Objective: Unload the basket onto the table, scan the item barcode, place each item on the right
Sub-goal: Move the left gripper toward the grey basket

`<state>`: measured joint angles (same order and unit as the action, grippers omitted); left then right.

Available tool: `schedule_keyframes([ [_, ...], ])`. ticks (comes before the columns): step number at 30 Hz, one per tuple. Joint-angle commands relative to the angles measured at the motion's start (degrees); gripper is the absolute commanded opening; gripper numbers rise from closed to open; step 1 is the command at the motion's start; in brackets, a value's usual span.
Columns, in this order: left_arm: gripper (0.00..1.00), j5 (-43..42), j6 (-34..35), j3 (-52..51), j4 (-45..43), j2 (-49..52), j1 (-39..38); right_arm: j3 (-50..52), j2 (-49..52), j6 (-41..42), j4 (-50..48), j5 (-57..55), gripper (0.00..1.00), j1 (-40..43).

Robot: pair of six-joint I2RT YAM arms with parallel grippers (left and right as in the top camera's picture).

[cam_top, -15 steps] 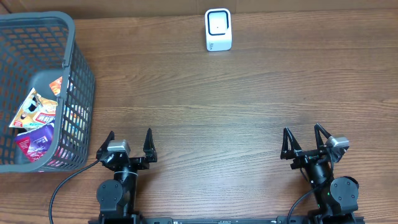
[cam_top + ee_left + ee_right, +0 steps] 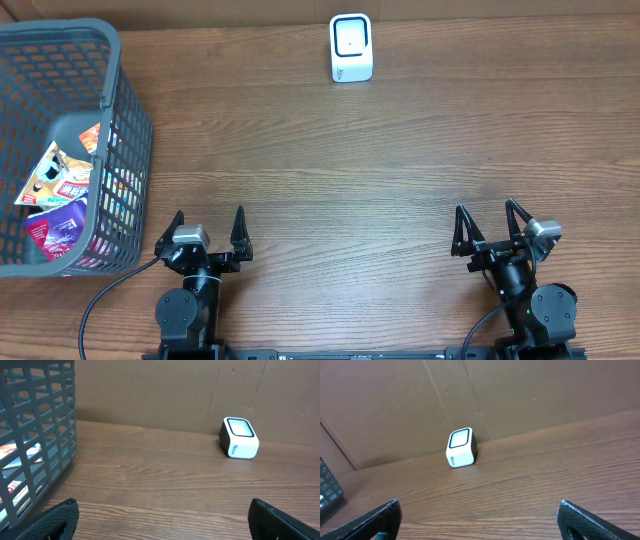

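Left gripper (image 2: 208, 218) and right gripper (image 2: 485, 213) gape empty.
Basket (image 2: 128, 140), cut off by the frame edge, holds packets (image 2: 55, 195), print unreadable; scanner (image 2: 351, 47) far off.

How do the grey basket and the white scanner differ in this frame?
The basket is large, dark grey, open mesh; the scanner is small, mostly white and solid. The basket sits at the left edge of the table holding packets; the scanner stands at the far edge, holding nothing. Both rest on the wooden table.
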<state>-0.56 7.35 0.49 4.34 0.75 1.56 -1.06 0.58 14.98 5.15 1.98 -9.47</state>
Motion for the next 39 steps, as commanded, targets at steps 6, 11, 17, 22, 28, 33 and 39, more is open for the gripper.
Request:
schedule_keyframes([
  [6,1.0,1.0,-0.7,-0.2,0.1,-0.4,0.4,0.6,-0.4,0.0,-0.4,-0.4,1.0,-0.1],
  [11,1.0,1.0,-0.7,-0.2,0.1,-0.4,0.4,0.6,-0.4,0.0,-0.4,-0.4,1.0,-0.1],
  [17,1.0,1.0,-0.7,-0.2,0.1,-0.4,0.4,0.6,-0.4,0.0,-0.4,-0.4,1.0,-0.1],
  [22,1.0,1.0,-0.7,-0.2,0.1,-0.4,0.4,0.6,-0.4,0.0,-0.4,-0.4,1.0,-0.1],
  [28,1.0,1.0,-0.7,-0.2,0.1,-0.4,0.4,0.6,-0.4,0.0,-0.4,-0.4,1.0,-0.1],
  [33,1.0,1.0,-0.7,-0.2,0.1,-0.4,0.4,0.6,-0.4,0.0,-0.4,-0.4,1.0,-0.1],
  [39,1.0,1.1,-0.3,-0.2,-0.7,-0.4,0.4,0.6,-0.4,0.0,-0.4,-0.4,1.0,-0.1],
])
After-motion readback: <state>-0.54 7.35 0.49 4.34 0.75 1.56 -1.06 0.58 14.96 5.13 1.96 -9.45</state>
